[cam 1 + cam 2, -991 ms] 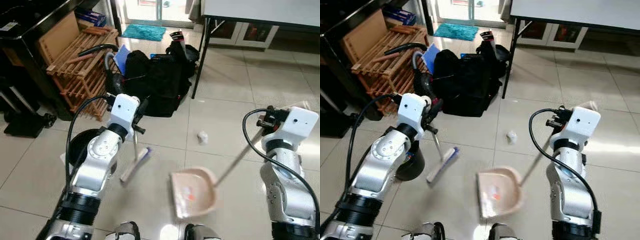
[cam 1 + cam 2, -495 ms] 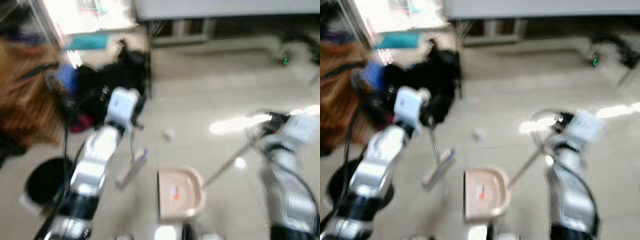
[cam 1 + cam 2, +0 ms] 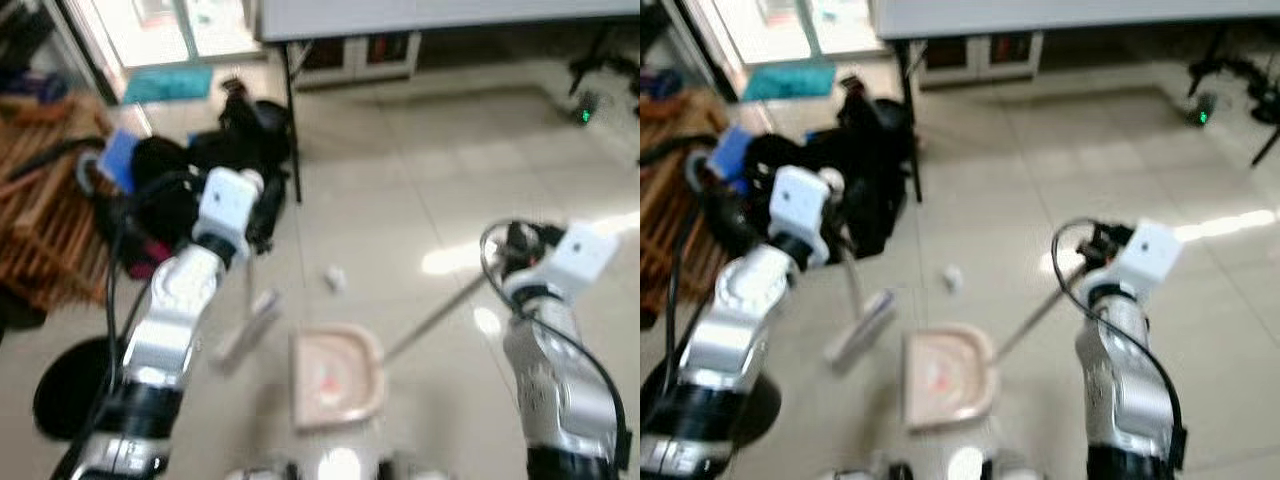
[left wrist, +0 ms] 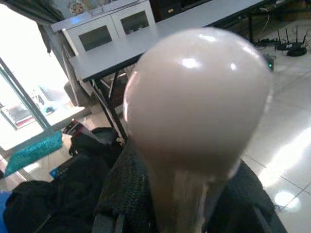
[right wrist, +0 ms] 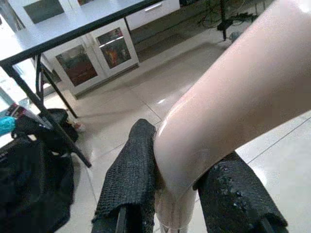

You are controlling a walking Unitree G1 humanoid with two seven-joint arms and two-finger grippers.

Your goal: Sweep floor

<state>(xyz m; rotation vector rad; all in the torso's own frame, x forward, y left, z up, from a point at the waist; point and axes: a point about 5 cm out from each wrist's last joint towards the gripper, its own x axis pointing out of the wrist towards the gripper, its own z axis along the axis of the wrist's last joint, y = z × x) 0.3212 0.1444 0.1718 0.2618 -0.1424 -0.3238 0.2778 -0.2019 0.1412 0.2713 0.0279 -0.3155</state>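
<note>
My left gripper [image 3: 252,222] is shut on the thin handle of a small broom [image 3: 247,322], whose brush head rests on the tiled floor. In the left wrist view the handle's rounded pale end [image 4: 194,97] sits between the black fingers [image 4: 121,194]. The right gripper [image 3: 512,248] is shut on the long handle of a pink dustpan [image 3: 335,378], which lies flat on the floor between the arms with a small red scrap in it. The right wrist view has that pink handle [image 5: 228,92] clamped by both fingers [image 5: 131,179]. A crumpled white paper [image 3: 333,278] lies beyond the pan.
Black bags [image 3: 200,175] are piled at a table's black leg [image 3: 293,120] to the left. A wooden rack [image 3: 40,220] and a black round bin [image 3: 70,400] stand farther left. A teal mat [image 3: 170,82] lies by the glass door. Open tiles stretch to the right.
The camera has swung right, so the bags and rack have slid left in the picture, with blur on the way. Both grippers keep hold of the broom and dustpan.
</note>
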